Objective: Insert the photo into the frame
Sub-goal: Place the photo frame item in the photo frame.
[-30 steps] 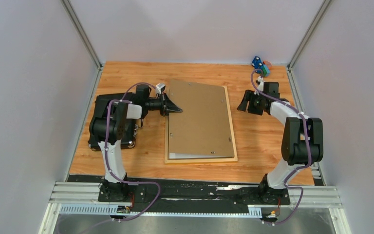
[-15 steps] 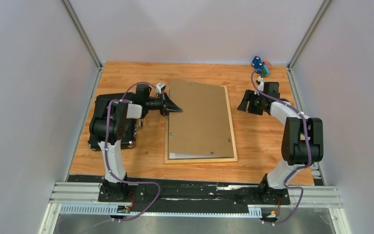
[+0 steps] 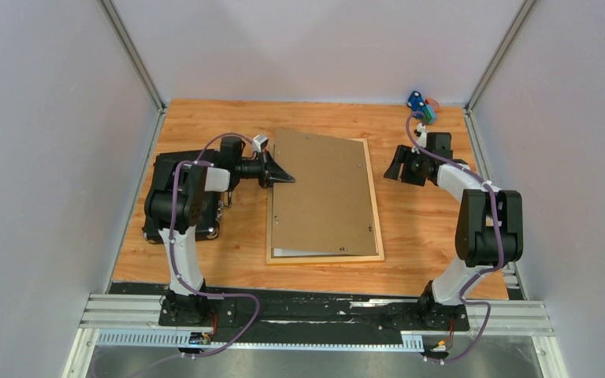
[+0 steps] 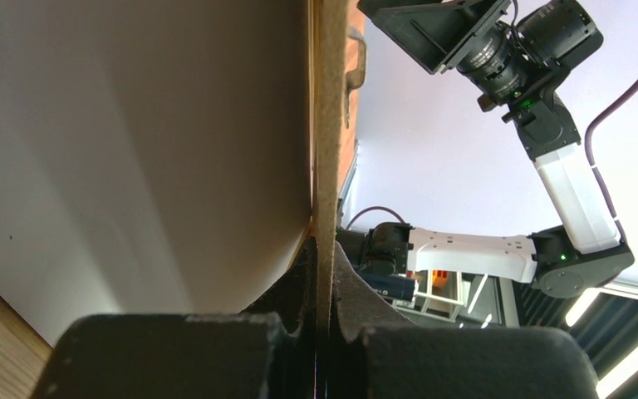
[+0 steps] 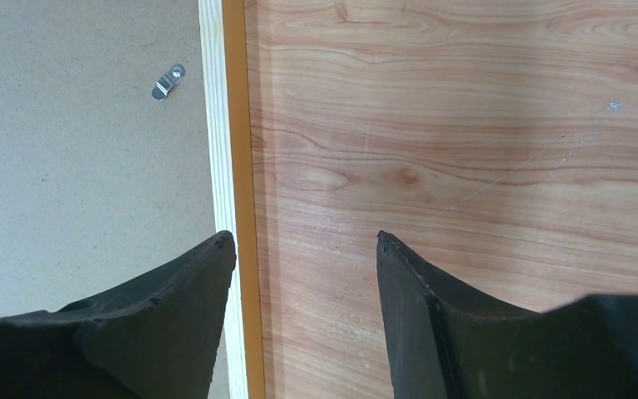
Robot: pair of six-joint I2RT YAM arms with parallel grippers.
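Note:
The light wood frame [image 3: 376, 206] lies face down mid-table. The plain brown backing board [image 3: 323, 189] is held tilted over it, its left edge raised. My left gripper [image 3: 287, 178] is shut on the board's left edge; in the left wrist view the board [image 4: 329, 125] stands edge-on between the closed fingers [image 4: 325, 249]. A pale sheet [image 4: 133, 150] lies under the board, and a white strip [image 3: 307, 252] shows at its near end. The photo's printed side is hidden. My right gripper [image 3: 395, 165] is open and empty, hovering over the bare table just right of the frame's right rail [image 5: 234, 125].
A black case [image 3: 164, 169] sits under the left arm at the table's left. A small blue and green object [image 3: 420, 106] stands at the back right corner. A metal turn clip [image 5: 169, 81] lies on the board near the right rail. Grey walls enclose three sides.

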